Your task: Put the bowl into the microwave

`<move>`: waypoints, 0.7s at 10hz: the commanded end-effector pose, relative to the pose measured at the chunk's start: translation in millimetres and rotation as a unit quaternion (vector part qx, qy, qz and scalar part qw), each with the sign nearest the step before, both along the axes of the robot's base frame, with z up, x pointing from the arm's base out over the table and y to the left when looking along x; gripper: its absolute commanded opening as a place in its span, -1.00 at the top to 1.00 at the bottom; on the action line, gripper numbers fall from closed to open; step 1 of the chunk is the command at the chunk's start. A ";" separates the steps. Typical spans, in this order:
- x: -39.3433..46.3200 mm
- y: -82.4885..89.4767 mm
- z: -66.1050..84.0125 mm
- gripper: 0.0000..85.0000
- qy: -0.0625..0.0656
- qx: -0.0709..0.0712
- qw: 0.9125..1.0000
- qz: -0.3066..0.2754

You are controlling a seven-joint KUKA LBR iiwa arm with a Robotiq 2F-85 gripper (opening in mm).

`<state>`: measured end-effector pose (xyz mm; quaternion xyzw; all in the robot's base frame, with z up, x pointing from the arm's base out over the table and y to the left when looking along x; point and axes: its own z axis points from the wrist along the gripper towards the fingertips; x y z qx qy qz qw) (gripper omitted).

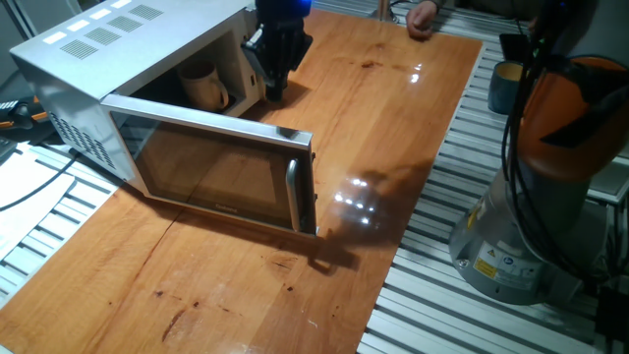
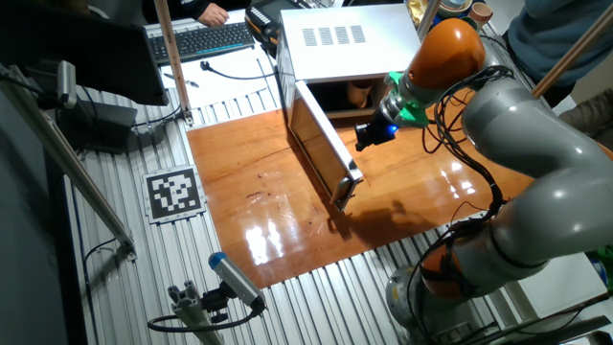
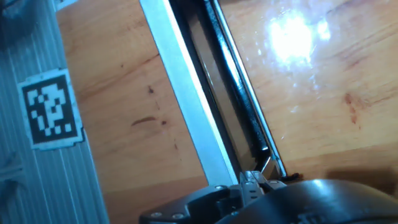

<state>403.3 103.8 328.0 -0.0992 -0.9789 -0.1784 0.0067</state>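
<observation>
Gripper (image 1: 276, 87) hanging just outside the mouth of the microwave (image 1: 118, 59), fingers pointing down toward the wooden table (image 1: 393, 128), well above it. Fingers drawn near together in one fixed view, nothing seen between them; whether fully closed, cannot tell. In the other fixed view, gripper (image 2: 372, 134) a dark block under a blue-lit wrist, at the right of the oven opening. In the hand view, fingertips in frame at the bottom edge, beside the dark rounded body of the hand.

Bowl (image 1: 203, 87) inside the microwave cavity, upright on the cavity floor, cream outside, apart from the gripper and to its left. Same bowl (image 2: 360, 93) glimpsed in the other fixed view as a pale shape in the dark opening.

Microwave door (image 1: 216, 167) swung wide open, standing out from the box over the table, dark glass framed in silver, vertical bar handle (image 1: 293, 193) at its free end. Door (image 3: 205, 93) crossing the hand view as a silver edge with a dark strip beside it. Vent slots on the microwave top (image 2: 335, 35).

Beyond the wood, ribbed metal bench with a black-and-white marker tag (image 2: 173, 193), also visible from the hand (image 3: 50, 107). Keyboard (image 2: 201, 40) at the far end. Orange and grey arm (image 2: 517, 115) arching in from the right.
</observation>
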 end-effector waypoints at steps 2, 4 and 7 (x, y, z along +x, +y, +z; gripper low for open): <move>0.0 -0.1 0.1 1.00 -0.011 -0.019 0.999 0.031; 0.0 -0.1 0.1 1.00 -0.032 -0.029 0.995 0.089; 0.0 -0.1 0.1 1.00 -0.011 -0.020 0.998 0.061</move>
